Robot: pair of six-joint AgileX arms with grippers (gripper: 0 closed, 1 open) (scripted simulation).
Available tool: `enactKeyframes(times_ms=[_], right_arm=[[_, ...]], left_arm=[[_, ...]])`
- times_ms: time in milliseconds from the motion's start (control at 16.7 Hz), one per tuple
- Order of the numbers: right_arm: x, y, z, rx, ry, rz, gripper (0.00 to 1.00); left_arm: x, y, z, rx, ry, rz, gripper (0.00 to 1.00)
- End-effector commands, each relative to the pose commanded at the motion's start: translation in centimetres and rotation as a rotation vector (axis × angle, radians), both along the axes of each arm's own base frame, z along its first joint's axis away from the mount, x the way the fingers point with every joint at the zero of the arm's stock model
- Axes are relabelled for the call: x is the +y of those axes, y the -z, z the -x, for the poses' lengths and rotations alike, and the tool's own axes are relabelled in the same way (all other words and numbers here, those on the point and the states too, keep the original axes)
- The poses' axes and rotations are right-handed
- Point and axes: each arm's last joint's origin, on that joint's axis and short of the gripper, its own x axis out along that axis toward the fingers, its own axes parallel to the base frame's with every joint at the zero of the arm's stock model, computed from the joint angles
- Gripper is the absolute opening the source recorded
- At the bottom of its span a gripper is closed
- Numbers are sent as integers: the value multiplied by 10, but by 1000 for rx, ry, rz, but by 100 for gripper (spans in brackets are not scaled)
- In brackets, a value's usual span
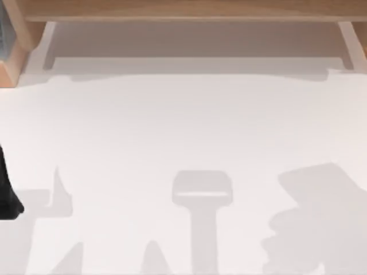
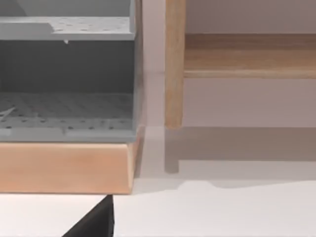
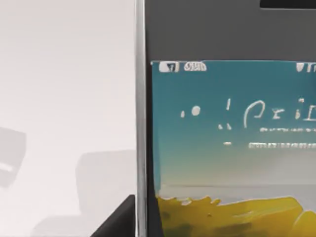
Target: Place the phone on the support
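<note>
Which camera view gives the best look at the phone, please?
The right wrist view: the phone sits close, its silvery edge and blue-and-yellow screen plain. The top view shows bare white table with shadows; the left wrist view shows wooden shelving.

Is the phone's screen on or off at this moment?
On. In the right wrist view the phone shows a lit display: a status bar, pale text on teal, and yellow wallpaper below.

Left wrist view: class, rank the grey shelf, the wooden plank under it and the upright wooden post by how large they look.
1. grey shelf
2. wooden plank
3. upright wooden post, which sits farther back, so its true size is unsure.
</note>
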Motion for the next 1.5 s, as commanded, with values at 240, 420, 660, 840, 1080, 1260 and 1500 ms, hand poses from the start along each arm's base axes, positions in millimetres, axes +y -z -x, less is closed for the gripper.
enactKeyframes(times_ms=[240, 420, 660, 840, 1080, 1260, 1500], right_arm=[[-42, 11, 51, -249, -6, 161, 0], [-62, 27, 78, -365, 12, 247, 0], [-74, 39, 94, -437, 30, 297, 0], [-74, 40, 94, -439, 30, 298, 0], [-73, 35, 93, -452, 31, 310, 0], [-71, 15, 90, -525, 39, 369, 0], [-65, 6, 82, -561, 34, 453, 0]], left_arm=[[0, 0, 0, 0, 0, 0, 100], [0, 0, 0, 0, 0, 0, 100], [0, 0, 0, 0, 0, 0, 100], [0, 0, 0, 0, 0, 0, 100], [0, 0, 0, 0, 0, 0, 100], [0, 0, 0, 0, 0, 0, 100], [0, 0, 0, 0, 0, 0, 100]])
